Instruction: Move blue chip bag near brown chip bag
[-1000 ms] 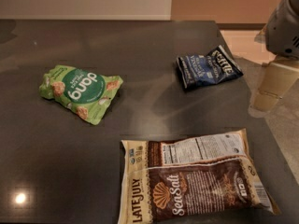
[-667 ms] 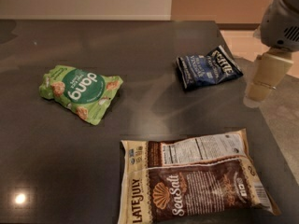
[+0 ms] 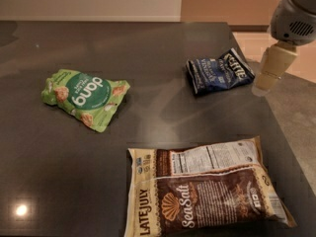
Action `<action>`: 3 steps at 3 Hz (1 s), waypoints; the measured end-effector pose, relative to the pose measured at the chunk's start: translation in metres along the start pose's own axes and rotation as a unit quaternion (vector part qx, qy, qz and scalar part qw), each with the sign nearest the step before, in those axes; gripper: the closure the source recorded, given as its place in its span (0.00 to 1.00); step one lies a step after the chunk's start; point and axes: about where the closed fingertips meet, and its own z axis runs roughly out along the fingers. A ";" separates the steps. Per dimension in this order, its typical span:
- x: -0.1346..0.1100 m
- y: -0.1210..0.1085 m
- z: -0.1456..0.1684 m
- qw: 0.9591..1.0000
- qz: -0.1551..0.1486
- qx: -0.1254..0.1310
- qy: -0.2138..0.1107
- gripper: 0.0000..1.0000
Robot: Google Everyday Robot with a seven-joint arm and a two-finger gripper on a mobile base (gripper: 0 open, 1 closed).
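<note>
Hand [image 3: 264,83] has edged closer, now just beside blue chip bag [image 3: 218,71]; grip state unclear. Brown chip bag [image 3: 207,191] well apart.

High view over table [image 3: 148,48], gripper [image 3: 265,84] upper right

We see the gripper [image 3: 263,84] just right of the Kettle bag [image 3: 218,71], the Late July bag [image 3: 207,191] before it, the dang bag [image 3: 85,98] left.

Kitchen, seemingly: dark counter [image 3: 148,48] (tan wall [image 3: 232,4] behind); end effector [image 3: 265,80] upper right.
</note>
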 end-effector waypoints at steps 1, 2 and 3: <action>0.005 -0.027 0.023 1.000 0.023 0.008 -0.009 0.00; 0.009 -0.048 0.049 0.998 0.051 0.010 -0.028 0.00; 0.011 -0.055 0.081 0.996 0.080 0.000 -0.049 0.00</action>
